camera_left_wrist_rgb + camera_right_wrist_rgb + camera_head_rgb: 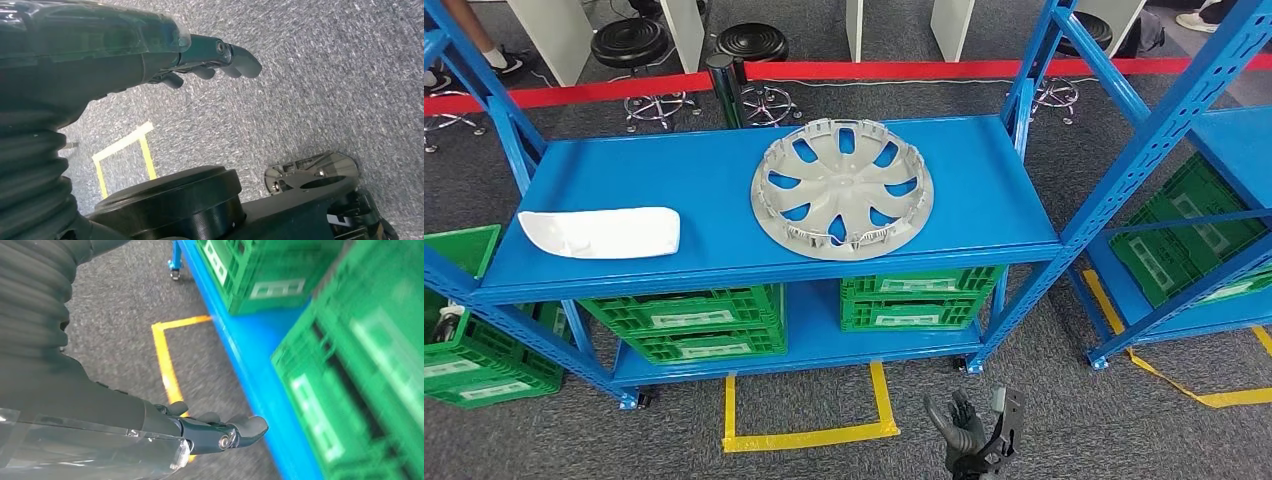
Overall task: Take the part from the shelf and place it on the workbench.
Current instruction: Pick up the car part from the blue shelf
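Observation:
A grey wheel cover (843,187) lies flat on the top level of the blue shelf (684,170), right of centre. A white curved plastic part (600,232) rests near the shelf's front left edge. My right hand (972,430) hangs low at the bottom of the head view, below and right of the shelf, fingers apart and empty. In the right wrist view my right hand (215,430) sits above grey carpet beside the shelf's bottom level. My left hand (210,60) hangs over the carpet, fingers loosely extended, holding nothing.
Green crates (694,320) fill the lower shelf level, with more at the left (464,350) and in a second rack at the right (1194,235). Yellow tape (809,435) marks the floor. A red barrier (884,70) and stools (629,45) stand behind.

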{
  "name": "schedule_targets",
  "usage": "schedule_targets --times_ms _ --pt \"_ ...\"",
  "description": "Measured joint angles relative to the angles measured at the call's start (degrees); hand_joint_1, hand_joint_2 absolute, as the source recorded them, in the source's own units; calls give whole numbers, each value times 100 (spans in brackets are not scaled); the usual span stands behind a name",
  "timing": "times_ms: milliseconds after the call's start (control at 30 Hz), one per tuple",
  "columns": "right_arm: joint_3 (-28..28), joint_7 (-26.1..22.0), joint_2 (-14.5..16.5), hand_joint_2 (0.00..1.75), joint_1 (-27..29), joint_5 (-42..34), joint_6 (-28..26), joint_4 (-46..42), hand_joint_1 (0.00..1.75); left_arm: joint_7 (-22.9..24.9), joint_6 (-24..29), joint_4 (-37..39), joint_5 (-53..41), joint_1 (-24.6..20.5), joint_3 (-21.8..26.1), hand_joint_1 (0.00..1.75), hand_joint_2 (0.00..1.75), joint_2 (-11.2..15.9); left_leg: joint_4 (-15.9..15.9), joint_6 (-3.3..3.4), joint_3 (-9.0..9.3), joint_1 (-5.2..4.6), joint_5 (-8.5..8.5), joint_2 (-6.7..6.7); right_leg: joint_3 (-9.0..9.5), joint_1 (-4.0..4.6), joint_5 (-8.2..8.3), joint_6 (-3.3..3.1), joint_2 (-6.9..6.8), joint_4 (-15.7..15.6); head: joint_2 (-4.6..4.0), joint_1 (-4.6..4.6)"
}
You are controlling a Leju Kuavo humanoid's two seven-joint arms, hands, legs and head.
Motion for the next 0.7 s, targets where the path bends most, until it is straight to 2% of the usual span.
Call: schedule_targets --times_ms 133,267,700 --pt "-82 78 -30 175 -1 565 -251 -594 0 -47 8 12 20 0 -3 0 175 -13 0 0 1 1 0 -4 0 0 0 0 0 0 0 -3" --pt "-97 284 -71 175 -4 1284 -444 -1124 0 -113 19 28 33 0 -3 0 0 -26 0 0 0 1 1 -10 0 0 0 0 -1 0 -1 -1" --pt "-101 1064 -186 175 -16 3765 -1006 -2606 0 -351 25 44 77 -4 -3 0 0 -42 1 0 -1 0 1 -29 1 0 1 1 -2 0 1 -1"
